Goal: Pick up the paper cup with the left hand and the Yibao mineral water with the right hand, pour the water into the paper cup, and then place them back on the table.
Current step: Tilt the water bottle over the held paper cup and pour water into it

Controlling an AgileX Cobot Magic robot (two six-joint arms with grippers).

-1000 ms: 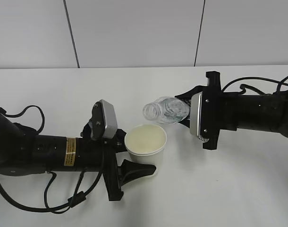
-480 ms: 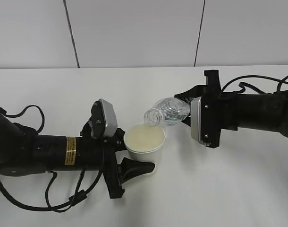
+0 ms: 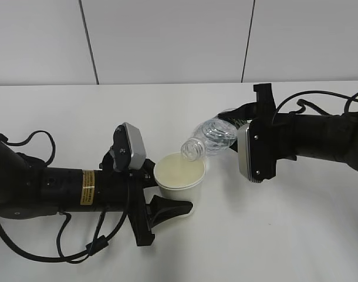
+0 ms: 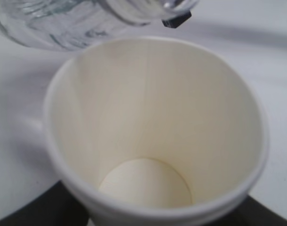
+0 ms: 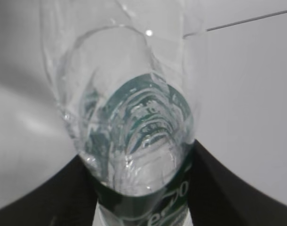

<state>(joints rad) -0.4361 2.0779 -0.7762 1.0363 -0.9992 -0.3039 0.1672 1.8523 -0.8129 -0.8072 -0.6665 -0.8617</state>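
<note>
The off-white paper cup [image 3: 179, 175] stands upright in my left gripper [image 3: 165, 194], which is shut on its body; the black arm has a yellow sticker. In the left wrist view the cup [image 4: 153, 122] fills the frame and its cream inside looks dry. My right gripper [image 3: 229, 132] is shut on the clear Yibao mineral water bottle [image 3: 209, 137], tilted with its open mouth down and left over the cup's far rim. The bottle's neck shows at the top of the left wrist view [image 4: 77, 19]. In the right wrist view the bottle [image 5: 129, 127] sits between the black fingers, green label at the bottom.
The white table [image 3: 296, 235] stretches all around both arms. A light grey panelled wall [image 3: 167, 41] rises behind the table's far edge. Black cables trail from both arms.
The right gripper has tipped the bottle further, so its mouth has dropped lower and nearer the cup's rim. The left gripper and the cup have stayed almost still.
</note>
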